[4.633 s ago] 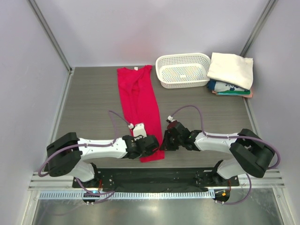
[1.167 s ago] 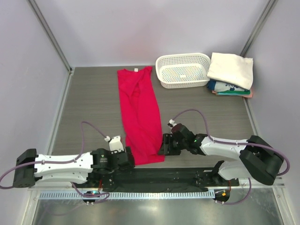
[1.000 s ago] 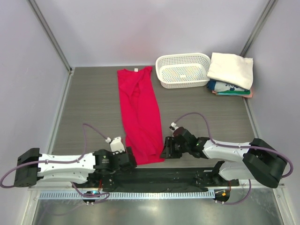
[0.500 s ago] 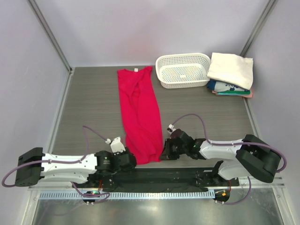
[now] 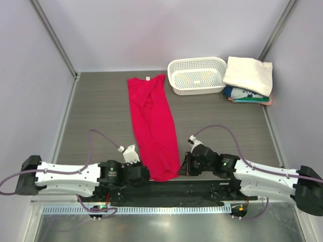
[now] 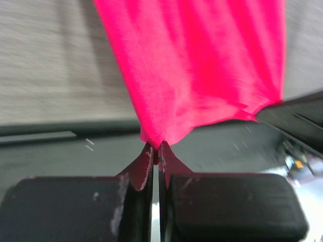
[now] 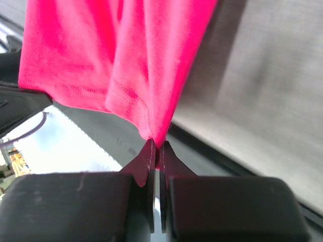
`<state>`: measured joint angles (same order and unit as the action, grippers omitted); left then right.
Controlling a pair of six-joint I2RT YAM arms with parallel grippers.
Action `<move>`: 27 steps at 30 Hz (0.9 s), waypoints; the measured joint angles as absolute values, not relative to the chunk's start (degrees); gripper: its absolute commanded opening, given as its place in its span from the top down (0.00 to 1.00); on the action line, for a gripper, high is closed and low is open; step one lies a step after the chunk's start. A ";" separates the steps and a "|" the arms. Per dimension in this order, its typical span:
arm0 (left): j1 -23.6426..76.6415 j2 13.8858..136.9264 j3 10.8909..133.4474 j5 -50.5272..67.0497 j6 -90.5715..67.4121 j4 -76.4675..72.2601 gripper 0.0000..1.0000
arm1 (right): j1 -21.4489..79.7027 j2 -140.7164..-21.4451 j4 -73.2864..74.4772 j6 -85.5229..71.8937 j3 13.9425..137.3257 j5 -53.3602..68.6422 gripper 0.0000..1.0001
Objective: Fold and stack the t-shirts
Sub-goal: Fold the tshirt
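Currently the worktop carries one red t-shirt, spread as a long strip left of the basket. Its long axis runs from the basket's row to the near edge. One stack of folded t-shirts, cream on top with teal-printed and pink layers beneath, lies right of the basket. Both the left gripper and the right gripper are pinched tight on a near hem corner. The shirt extends away from both. The next fold likely carries this hem toward the basket's row.
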<state>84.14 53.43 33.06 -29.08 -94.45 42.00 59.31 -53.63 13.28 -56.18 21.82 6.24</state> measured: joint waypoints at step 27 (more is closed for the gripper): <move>47.27 60.31 57.43 -28.23 -62.92 49.89 1.00 | 38.63 -81.91 32.29 -34.89 66.06 0.71 0.99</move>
